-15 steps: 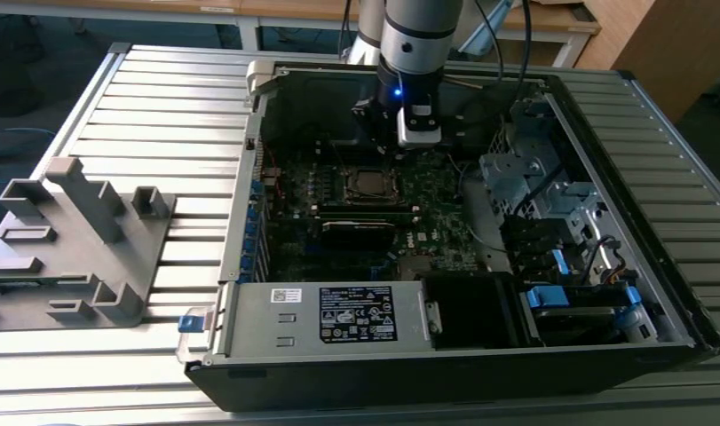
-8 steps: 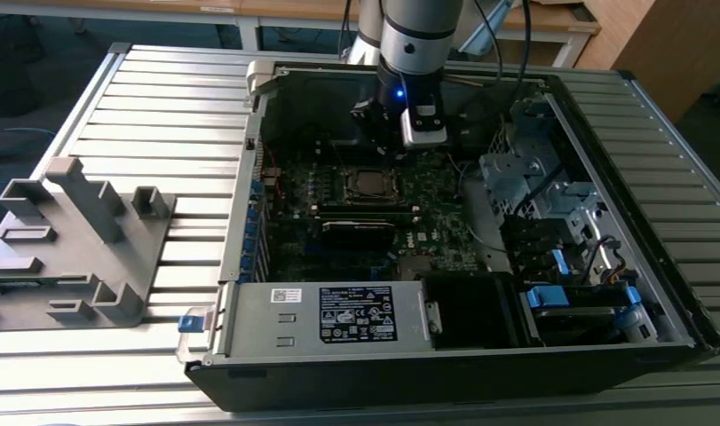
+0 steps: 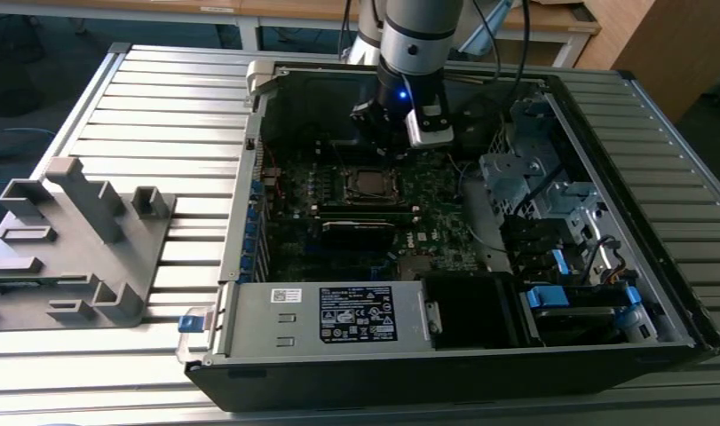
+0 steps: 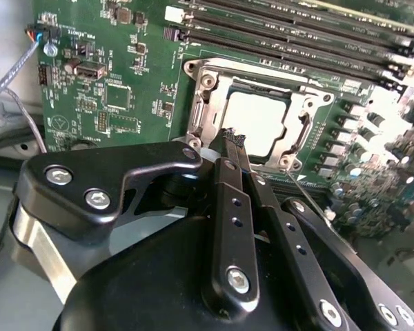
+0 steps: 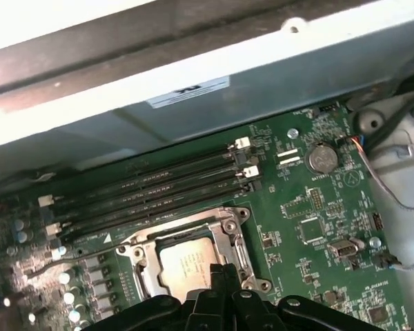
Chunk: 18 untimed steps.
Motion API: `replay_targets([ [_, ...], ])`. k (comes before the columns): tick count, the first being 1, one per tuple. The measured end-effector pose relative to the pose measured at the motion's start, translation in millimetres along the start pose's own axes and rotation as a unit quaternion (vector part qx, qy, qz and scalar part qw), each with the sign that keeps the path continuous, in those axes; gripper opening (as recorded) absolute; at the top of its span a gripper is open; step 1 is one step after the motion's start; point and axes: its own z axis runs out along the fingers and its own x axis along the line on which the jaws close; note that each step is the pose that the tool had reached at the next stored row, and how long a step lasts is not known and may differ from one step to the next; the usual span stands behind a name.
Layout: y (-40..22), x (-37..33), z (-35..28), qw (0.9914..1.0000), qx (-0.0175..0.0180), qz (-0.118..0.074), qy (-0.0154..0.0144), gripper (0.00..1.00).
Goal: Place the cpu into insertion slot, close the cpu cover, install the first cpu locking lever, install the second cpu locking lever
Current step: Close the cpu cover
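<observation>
Exterior view high, both wrist views close, seemingly sharing the cpu [image 4: 257,123] [image 5: 185,265]

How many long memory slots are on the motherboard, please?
About 8 memory slots, side by side in two banks, one on each side of the cpu cover.

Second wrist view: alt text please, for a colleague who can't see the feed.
The end effector, fingers together, has its tips at the rim of the cpu cover, whose silvery frame lies over the pale cpu. Green motherboard and long memory slots surround them.
</observation>
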Motion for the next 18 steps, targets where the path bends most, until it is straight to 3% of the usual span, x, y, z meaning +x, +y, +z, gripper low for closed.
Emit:
replay_targets([
  [5, 0.0, 0.0, 0.5, 0.99950, 0.0007, -0.032, 0.0008, 0.10],
  [10, 0.0, 0.0, 1.1, 0.99801, 0.0013, -0.063, 0.0016, 0.10],
  [14, 0.0, -0.1, 1.7, 0.99600, 0.0019, -0.089, 0.0022, 0.10],
  [18, -0.1, -0.1, 2.2, 0.99318, 0.0025, -0.117, 0.0029, 0.10],
])
